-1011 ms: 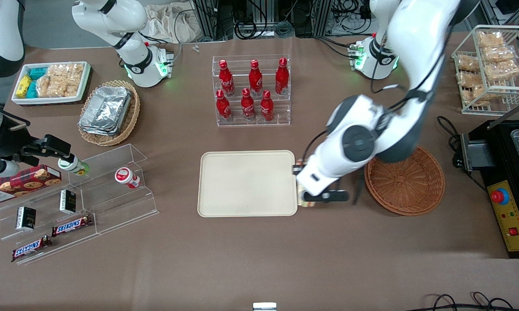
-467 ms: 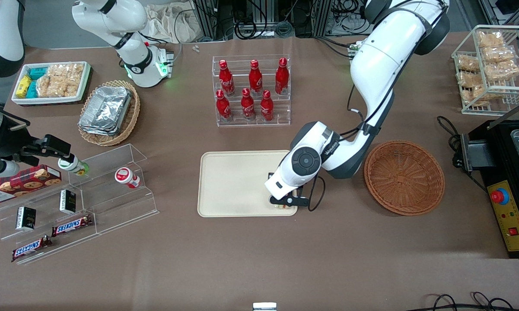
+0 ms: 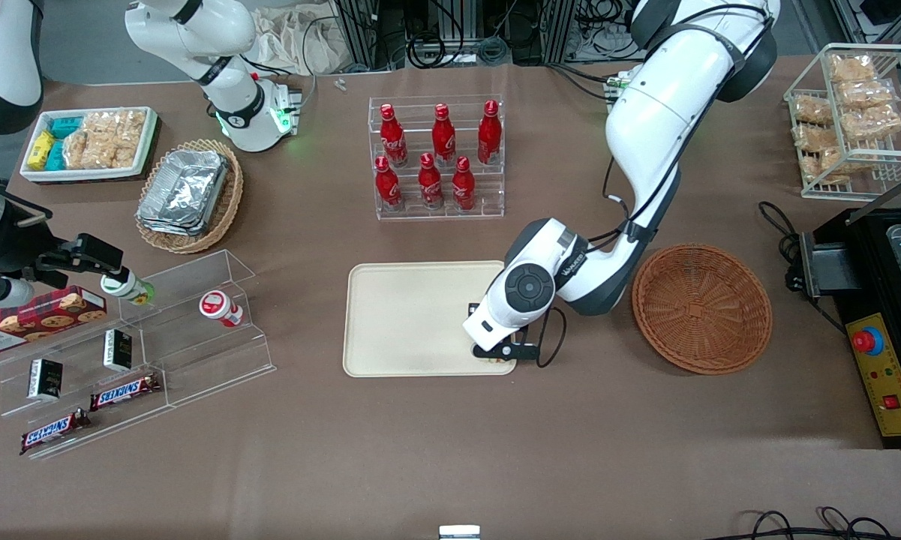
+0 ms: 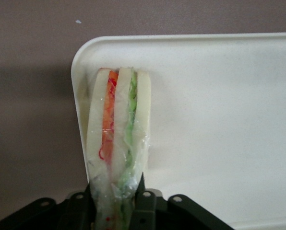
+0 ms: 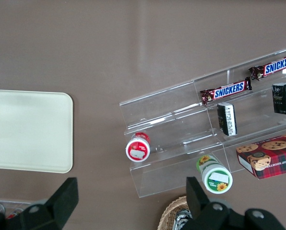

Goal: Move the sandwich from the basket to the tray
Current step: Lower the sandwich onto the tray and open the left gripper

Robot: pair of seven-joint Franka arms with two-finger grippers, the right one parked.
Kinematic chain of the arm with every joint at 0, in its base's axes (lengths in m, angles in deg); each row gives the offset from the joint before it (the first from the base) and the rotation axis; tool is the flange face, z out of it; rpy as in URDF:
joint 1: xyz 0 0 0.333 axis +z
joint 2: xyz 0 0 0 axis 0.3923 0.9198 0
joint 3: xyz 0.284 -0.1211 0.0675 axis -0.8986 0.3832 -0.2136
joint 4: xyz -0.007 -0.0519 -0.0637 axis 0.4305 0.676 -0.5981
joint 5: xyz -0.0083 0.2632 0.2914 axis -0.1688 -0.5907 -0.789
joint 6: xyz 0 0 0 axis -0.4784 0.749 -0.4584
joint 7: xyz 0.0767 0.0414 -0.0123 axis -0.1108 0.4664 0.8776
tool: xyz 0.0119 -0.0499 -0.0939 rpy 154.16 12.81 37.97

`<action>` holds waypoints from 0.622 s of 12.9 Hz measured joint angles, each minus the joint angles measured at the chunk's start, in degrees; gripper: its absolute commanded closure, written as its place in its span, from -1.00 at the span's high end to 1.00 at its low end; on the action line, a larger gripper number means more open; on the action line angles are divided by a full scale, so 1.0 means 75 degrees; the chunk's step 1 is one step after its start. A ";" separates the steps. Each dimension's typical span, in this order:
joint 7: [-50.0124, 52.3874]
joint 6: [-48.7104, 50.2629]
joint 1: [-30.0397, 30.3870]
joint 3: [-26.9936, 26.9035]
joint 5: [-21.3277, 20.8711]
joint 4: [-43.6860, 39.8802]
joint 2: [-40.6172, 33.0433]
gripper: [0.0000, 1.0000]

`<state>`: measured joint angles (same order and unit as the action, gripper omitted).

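Note:
The sandwich (image 4: 116,134), a clear-wrapped wedge with orange-red and green filling stripes, stands on edge between the fingers of my left gripper (image 4: 115,189). It is over a rounded corner of the cream tray (image 4: 220,120). From the front, the gripper (image 3: 493,351) is low over the tray (image 3: 412,315), at the corner nearest the camera on the basket's side. The arm's wrist hides nearly all of the sandwich there. The reddish-brown wicker basket (image 3: 701,307) sits empty beside the tray, toward the working arm's end.
A clear rack of red cola bottles (image 3: 439,161) stands farther from the camera than the tray. A tan basket of foil trays (image 3: 187,195) and an acrylic snack shelf (image 3: 135,337) lie toward the parked arm's end. A black appliance (image 3: 885,315) and a wire snack rack (image 3: 851,112) flank the basket.
The gripper carried the sandwich from the gap between basket and tray to over the tray's near corner and came lower. Over the last half second it barely shifted.

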<state>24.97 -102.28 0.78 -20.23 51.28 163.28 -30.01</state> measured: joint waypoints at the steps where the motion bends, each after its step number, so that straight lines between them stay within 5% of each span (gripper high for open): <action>1: 0.0056 -0.0007 -0.0006 0.0009 0.0000 0.0000 0.0014 1.00; 8: 0.0169 0.0087 0.0149 -0.0013 -0.0006 -0.0267 -0.0461 1.00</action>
<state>26.24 -101.63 1.90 -20.33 51.24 161.27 -33.47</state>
